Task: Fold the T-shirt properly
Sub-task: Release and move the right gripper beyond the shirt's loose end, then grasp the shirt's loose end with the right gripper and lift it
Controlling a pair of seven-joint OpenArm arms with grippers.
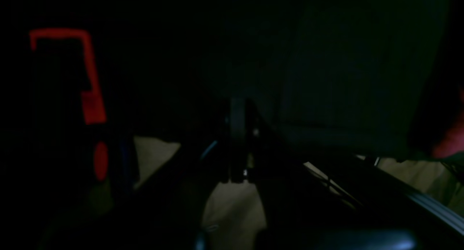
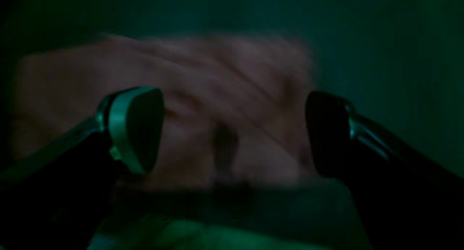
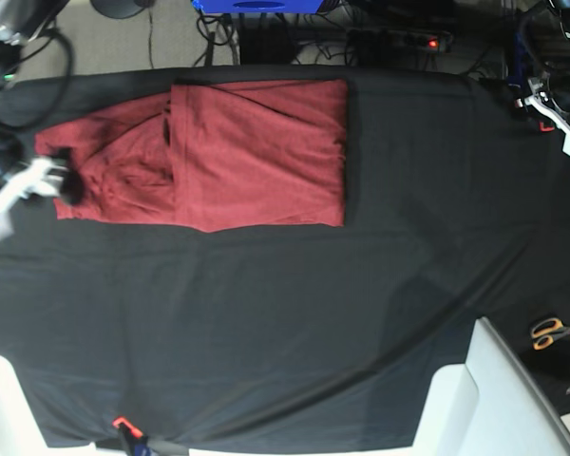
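a: t-shirt [image 3: 256,157] first — it lies partly folded on the black table cloth [image 3: 294,323], close to the far edge and toward the left corner, one layer already laid across the body.

b: and at its left end?

a: the right gripper [image 3: 40,180] sits right at that end of the cloth, jaws spread wide with nothing between them. its wrist view shows the red fabric [image 2: 203,108] below the open pads, blurred.

b: so the risk?

a: if it closes there it may pinch only the top layer, or catch the table cloth too, and drag the fold askew. thin knit bunches easily; the left part is already wrinkled.

b: and over on the right?

a: the left gripper [image 3: 551,104] is off by the far right corner, well apart from the shirt, jaws closed on nothing. with one arm working, the wide fold could slide unevenly.
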